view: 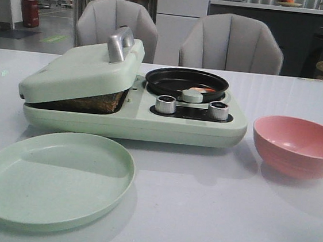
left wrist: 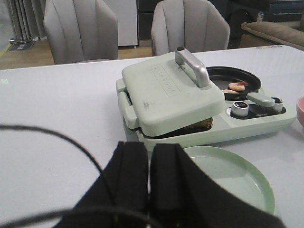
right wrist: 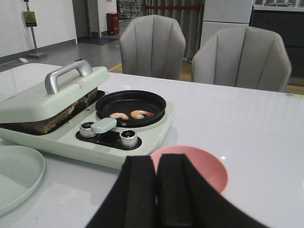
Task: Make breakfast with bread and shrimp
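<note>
The bread (view: 88, 103) lies pressed under the green lid (view: 83, 69) of the breakfast maker; only its brown edge shows, also in the left wrist view (left wrist: 197, 126) and the right wrist view (right wrist: 57, 118). Two shrimp (right wrist: 130, 115) lie in the black round pan (right wrist: 130, 102), also seen in the left wrist view (left wrist: 236, 87) and the front view (view: 202, 90). My left gripper (left wrist: 148, 156) is shut and empty, held back above the green plate's near side. My right gripper (right wrist: 156, 171) is shut and empty, just before the pink bowl. Neither gripper shows in the front view.
A pale green plate (view: 54, 176) lies in front of the machine. An empty pink bowl (view: 298, 146) stands right of it. Two knobs (view: 165, 104) and a pan handle (view: 191, 95) sit on the machine's front. Two grey chairs (view: 232, 44) stand behind the table.
</note>
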Robot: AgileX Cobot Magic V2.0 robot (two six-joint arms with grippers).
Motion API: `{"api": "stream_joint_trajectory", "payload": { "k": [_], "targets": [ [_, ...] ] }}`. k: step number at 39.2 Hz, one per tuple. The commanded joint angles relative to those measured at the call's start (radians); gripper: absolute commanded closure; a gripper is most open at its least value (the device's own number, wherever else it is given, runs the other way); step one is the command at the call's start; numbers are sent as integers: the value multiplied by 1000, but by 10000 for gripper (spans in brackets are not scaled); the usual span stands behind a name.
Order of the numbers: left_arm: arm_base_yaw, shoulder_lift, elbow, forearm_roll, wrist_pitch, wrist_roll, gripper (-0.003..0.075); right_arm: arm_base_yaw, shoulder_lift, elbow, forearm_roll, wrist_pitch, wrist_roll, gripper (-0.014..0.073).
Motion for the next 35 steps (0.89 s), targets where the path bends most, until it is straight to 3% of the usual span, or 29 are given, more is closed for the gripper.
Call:
{"api": "stream_joint_trajectory", "payload": {
  "k": [1,12,16,25,35],
  "targets": [
    [-3,13,-27,-8,-74,-7,586,1,10,-25,-12,-90,-9,440],
    [-1,17,30,46,-112,-7,586,1,10,-25,-12,-90,-9,440],
    [23,17,99,73,-207,-7,586,1,10,-25,-12,-90,-9,440],
    [191,17,248,67,-501,-15,586,1,10,-25,-12,-90,-9,440],
    [268,-50,350,51,-625,-40,586,1,10,-25,-12,-90,-9,440]
  ]
}}
